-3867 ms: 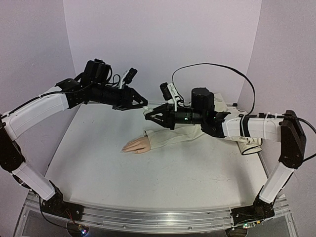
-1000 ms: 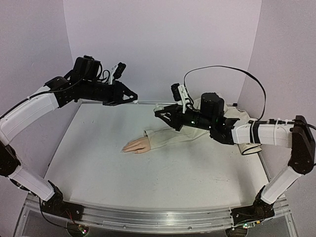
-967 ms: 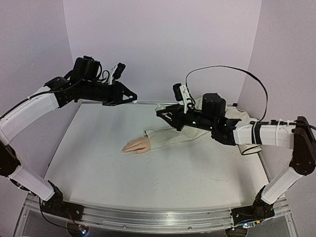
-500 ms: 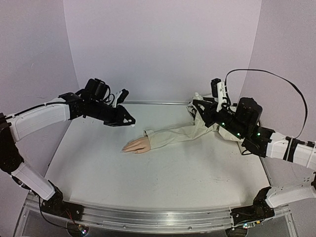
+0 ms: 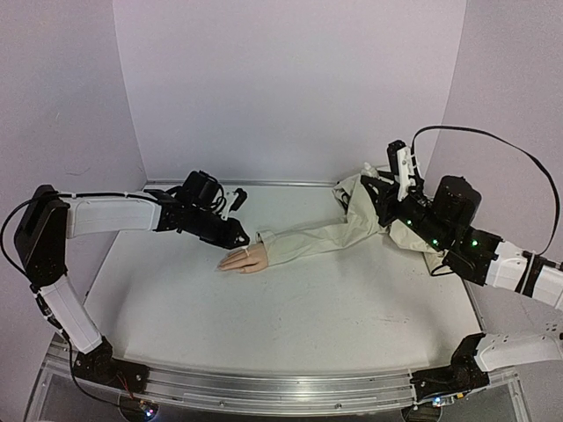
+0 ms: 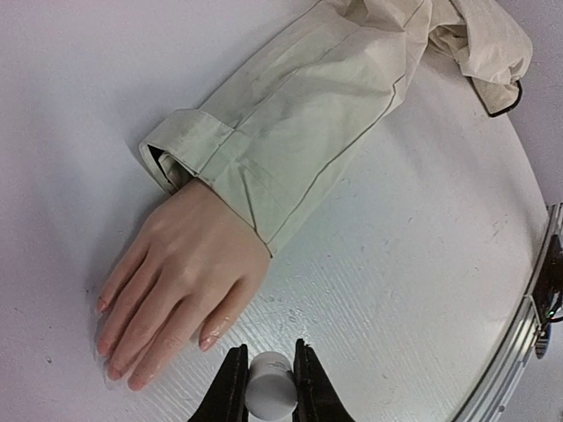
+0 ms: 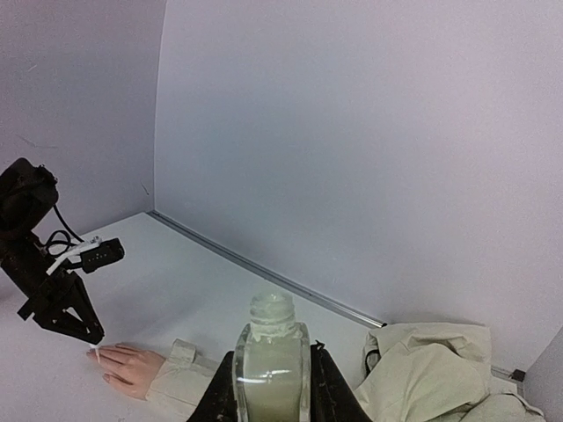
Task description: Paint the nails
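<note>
**Cap low by the thumb, bottle held off to the right**

Your left gripper [image 6: 269,376] is pinching a small white round cap [image 6: 270,397] and hangs low just beside the thumb of the peach, skin-toned fake hand [image 6: 180,281]. That hand lies palm down on the white table [image 5: 290,325], poking out of a beige cloth sleeve [image 6: 299,114]. The tiny nails [image 6: 114,374] sit at the fingertips, pointing toward the table's left side — near the cap. Your right gripper [image 7: 271,391] is clamped on a clear uncapped bottle of pale liquid [image 7: 271,347] — upright, well apart from the hand, by the bunched beige cloth [image 7: 431,360].
</note>
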You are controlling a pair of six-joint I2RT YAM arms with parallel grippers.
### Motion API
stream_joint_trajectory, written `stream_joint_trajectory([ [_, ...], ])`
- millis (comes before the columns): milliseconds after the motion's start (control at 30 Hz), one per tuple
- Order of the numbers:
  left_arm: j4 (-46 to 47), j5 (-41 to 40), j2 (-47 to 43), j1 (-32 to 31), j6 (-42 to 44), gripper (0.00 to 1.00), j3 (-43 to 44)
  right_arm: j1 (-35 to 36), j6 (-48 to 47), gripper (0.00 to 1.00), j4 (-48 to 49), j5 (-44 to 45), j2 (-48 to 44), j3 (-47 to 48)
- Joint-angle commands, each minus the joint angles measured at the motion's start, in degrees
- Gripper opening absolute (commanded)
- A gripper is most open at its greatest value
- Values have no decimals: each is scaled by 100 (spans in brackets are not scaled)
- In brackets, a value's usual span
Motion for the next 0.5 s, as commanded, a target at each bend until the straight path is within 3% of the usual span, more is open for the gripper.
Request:
stream_joint_trajectory([
  [0, 417, -402, 34, -40, 632, 0, -63, -29, -174, 0, 346, 89, -68, -16],
  [467, 778, -742, 190, -176, 1101, 0, -429, -75, -313, 0, 486, -31, -115, -131],
])
